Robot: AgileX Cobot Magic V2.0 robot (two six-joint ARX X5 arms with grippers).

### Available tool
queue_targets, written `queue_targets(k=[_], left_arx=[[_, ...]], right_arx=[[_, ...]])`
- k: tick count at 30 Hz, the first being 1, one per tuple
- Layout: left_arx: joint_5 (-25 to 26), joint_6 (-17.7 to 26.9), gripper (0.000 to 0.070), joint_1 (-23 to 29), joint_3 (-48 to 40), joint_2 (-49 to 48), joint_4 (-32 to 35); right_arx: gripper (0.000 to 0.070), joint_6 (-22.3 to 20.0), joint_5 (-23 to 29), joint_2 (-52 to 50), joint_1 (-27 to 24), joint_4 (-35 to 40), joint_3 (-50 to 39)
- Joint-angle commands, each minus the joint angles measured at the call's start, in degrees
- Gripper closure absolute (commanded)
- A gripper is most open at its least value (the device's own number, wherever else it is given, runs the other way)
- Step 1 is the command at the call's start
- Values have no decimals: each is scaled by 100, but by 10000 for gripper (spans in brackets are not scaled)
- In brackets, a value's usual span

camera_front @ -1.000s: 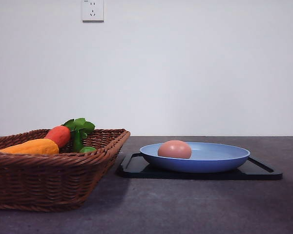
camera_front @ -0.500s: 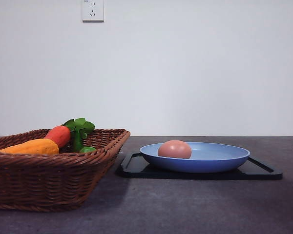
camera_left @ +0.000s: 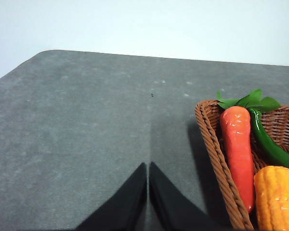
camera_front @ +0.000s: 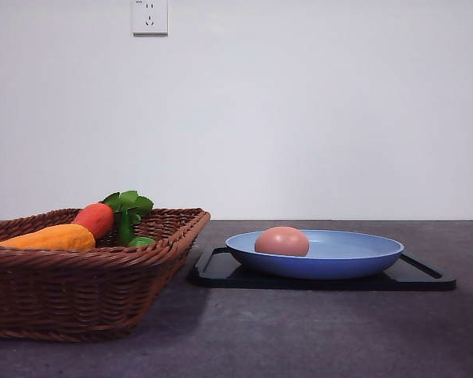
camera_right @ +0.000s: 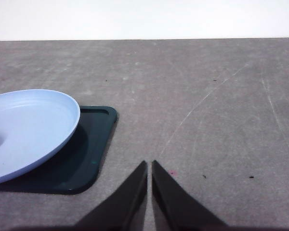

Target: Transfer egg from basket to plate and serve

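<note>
While its two dark fingers met tip to tip with no gap, the left tool [camera_left: 148, 169] hung closed and empty over bare gray counter [camera_left: 86, 125], with the corner of the wicker basket [camera_left: 213, 149] just off at its 3 o'clock in the left wrist view. Inside that basket lay an orange-red carrot toy [camera_left: 238, 149] with green leaves, a green pepper-like piece [camera_left: 272, 147] beside it, and a yellow-orange corn-like toy [camera_left: 278, 197] nearer the camera.

The right tool [camera_right: 149, 168] was likewise pressed shut on nothing, above open counter; the light-blue plate [camera_right: 33, 125] sat toward its 10 o'clock in the right wrist view, resting on a black tray [camera_right: 94, 144].

From the front, the egg [camera_front: 281, 241] lay in the plate, left of the plate's center, touching its floor. The plate stood on the tray, and the tray's left end lay just beside the basket, at the basket's 3 o'clock. A white wall outlet [camera_front: 150, 16] sat high on the wall behind.
</note>
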Motion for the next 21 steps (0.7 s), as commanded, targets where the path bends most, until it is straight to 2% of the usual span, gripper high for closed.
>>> queue_targets(k=[1, 21], left_arx=[[28, -11, 700, 9, -160, -13, 81], [28, -11, 700, 9, -160, -13, 81]], right_arx=[[700, 68, 6, -20, 4, 37, -20], [700, 68, 6, -20, 4, 37, -20]])
